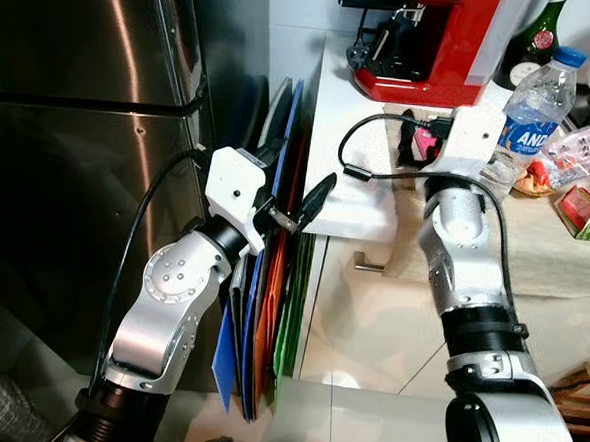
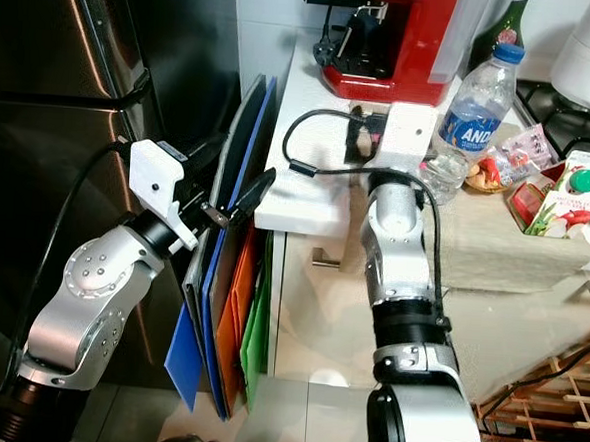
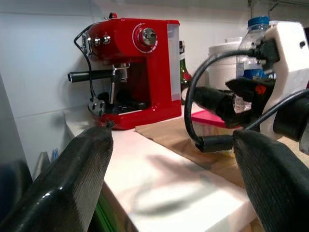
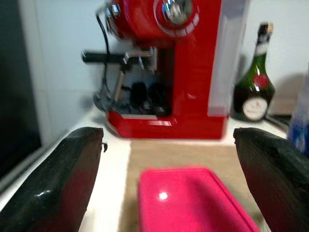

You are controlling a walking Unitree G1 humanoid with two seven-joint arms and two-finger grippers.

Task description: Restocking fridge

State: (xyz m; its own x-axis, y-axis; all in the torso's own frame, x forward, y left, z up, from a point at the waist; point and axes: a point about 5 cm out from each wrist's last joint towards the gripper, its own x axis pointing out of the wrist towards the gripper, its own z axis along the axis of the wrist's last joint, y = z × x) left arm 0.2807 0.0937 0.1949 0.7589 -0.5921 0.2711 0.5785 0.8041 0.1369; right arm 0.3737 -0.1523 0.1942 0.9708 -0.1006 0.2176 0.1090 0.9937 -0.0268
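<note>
Fridge [image 1: 78, 168]: steel, doors shut, at the robot's left, apart from the counter; a dark seam runs across its front.
Pink box [image 4: 193, 203]: lies flat on the brown mat, just in front of the right gripper and between its spread fingers in the right wrist view.
Right gripper [image 4: 169, 174]: over the counter's left part, fingers wide apart, holding nothing; it points toward the coffee machine.
Left gripper [image 1: 296, 196]: above the gap between fridge and counter, higher than the counter top, fingers wide apart, holding nothing.
Boards [image 1: 270, 310]: a stack of thin sheets, blue, orange and green, standing on edge in the gap between fridge and counter, right below the left gripper.
Counter [image 1: 347, 114]: white top, with a white cabinet front and a metal handle below.
Mat [image 3: 169, 137]: brown, covers the counter from beside the coffee machine toward the right.
Coffee machine [image 1: 426, 39]: red, at the counter's back edge, behind the pink box, its portafilter handle pointing left.
Water bottle [image 1: 538, 96]: clear, blue cap and blue label, upright just beside the right wrist.
Dark bottle [image 4: 253, 84]: green glass, at the back, right of the coffee machine.
Carton [image 2: 567, 198]: green cap, lying near the counter's right edge, beside small wrapped packets.
Cable [image 1: 379, 156]: black, loops from the right wrist over the counter's left edge.
</note>
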